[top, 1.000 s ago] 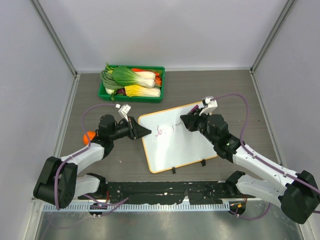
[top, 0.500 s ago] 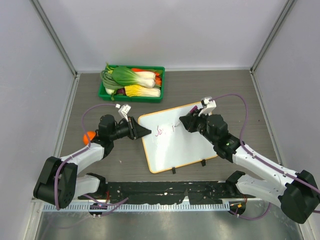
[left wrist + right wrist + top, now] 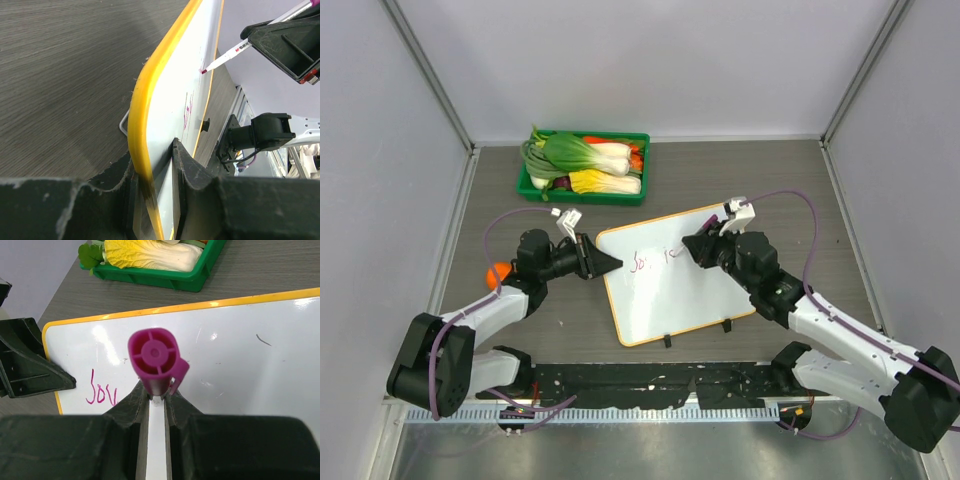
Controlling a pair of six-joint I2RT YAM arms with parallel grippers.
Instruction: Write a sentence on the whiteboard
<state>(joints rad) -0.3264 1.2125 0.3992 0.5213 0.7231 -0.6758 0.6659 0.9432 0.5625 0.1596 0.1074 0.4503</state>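
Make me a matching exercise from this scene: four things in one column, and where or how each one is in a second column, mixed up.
Things:
1. whiteboard
2. marker
3. green tray
4. writing

States:
A. holds vegetables, beyond the board
B. purple-pink, on the board
C. edge clamped by the left end effector
D. gripped by the right end effector

Pairs: 1-C, 2-D, 3-A, 4-B

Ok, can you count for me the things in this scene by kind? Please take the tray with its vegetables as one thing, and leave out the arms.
whiteboard: 1
purple marker: 1
green tray of vegetables: 1
small orange object: 1
Total: 4
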